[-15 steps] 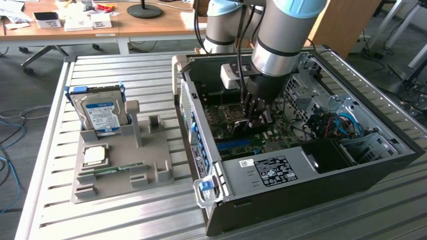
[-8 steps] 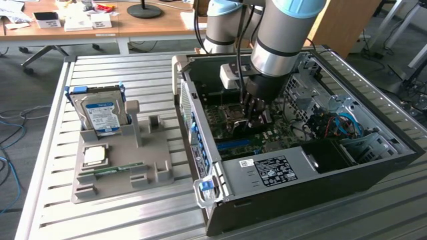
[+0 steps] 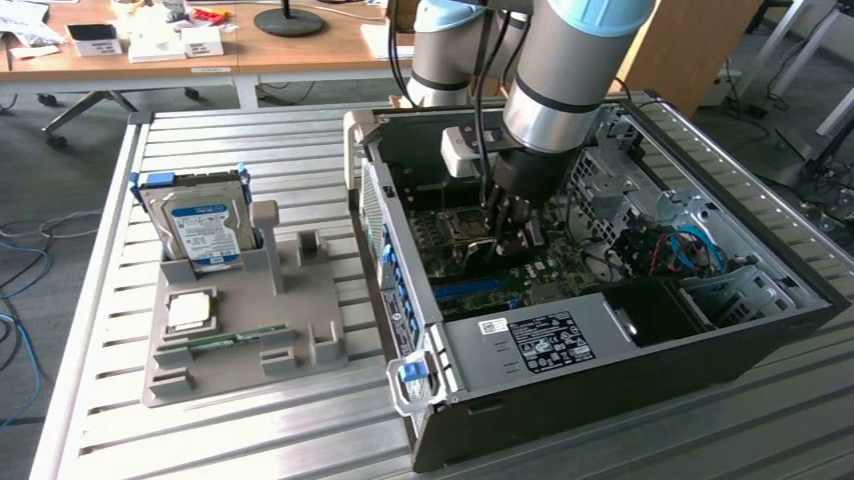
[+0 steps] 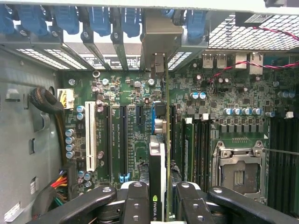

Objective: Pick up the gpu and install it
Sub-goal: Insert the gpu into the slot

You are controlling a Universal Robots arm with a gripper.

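While I look through the wrist view, I see the gpu point(image 4: 159, 158) edge-on, so its faces stay hidden from me; I can make out just a thin green board edge, a black body with a small logo near the fingers point(image 4: 135, 205), and a silver bracket at the far end. The fingers are closed on the gpu, one black pad on each side of it. The card stands upright over the motherboard point(image 4: 135, 93), in line with the long expansion slots. Whether its lower edge already sits in a slot I cannot tell, because the card itself covers that place.

In the exterior view, the gripper point(image 3: 514, 235) is deep inside the open computer case point(image 3: 561, 400), and the arm point(image 3: 567, 90) hides most of the card from me. The case walls stand close around the arm on the exterior view's left and at the back, while the open side of the case leaves room above.

On the table point(image 3: 200, 440), at the exterior view's left, a grey holder point(image 3: 247, 350) carries a hard drive point(image 3: 203, 228) standing upright, a processor point(image 3: 190, 312) lying flat, and a memory stick point(image 3: 234, 338) beside it. These are well apart from the case.
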